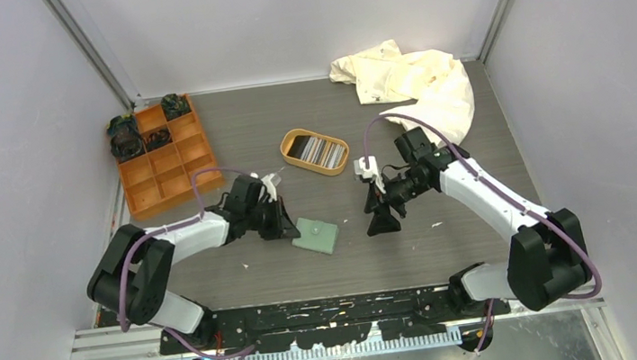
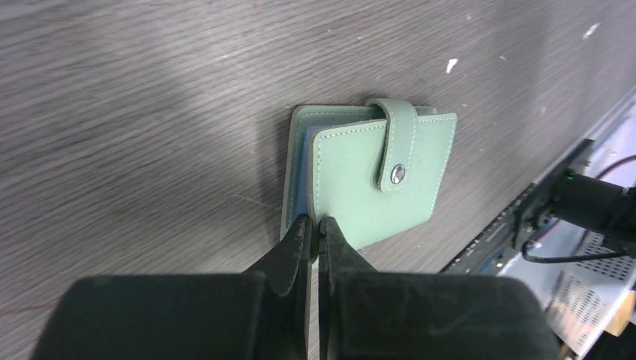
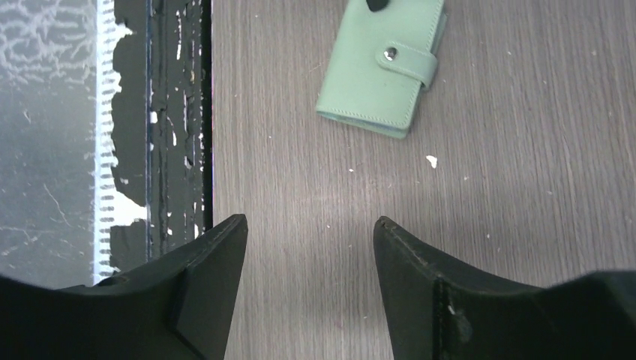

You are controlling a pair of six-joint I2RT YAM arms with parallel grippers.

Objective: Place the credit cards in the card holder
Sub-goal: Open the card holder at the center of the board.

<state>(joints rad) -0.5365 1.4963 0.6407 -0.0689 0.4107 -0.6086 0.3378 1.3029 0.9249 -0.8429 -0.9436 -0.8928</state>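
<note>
The sage-green card holder (image 1: pixel 318 235) lies snapped closed on the table's middle, its tab and round button up (image 2: pixel 375 180). My left gripper (image 1: pixel 288 228) is shut on the left edge of its top cover (image 2: pixel 315 225), one finger in the gap under the cover, the other on top. The credit cards (image 1: pixel 318 151), dark and grey-white, stand in an oval tan tray (image 1: pixel 294 137) farther back. My right gripper (image 1: pixel 382 223) hangs open over bare table (image 3: pixel 311 225), right of the card holder (image 3: pixel 379 67), with nothing between its fingers.
An orange compartment box (image 1: pixel 158 157) with dark items in its back cells stands at the back left. A cream cloth (image 1: pixel 417 83) lies bunched at the back right. The black base rail (image 1: pixel 330 310) runs along the near edge (image 3: pixel 180 112).
</note>
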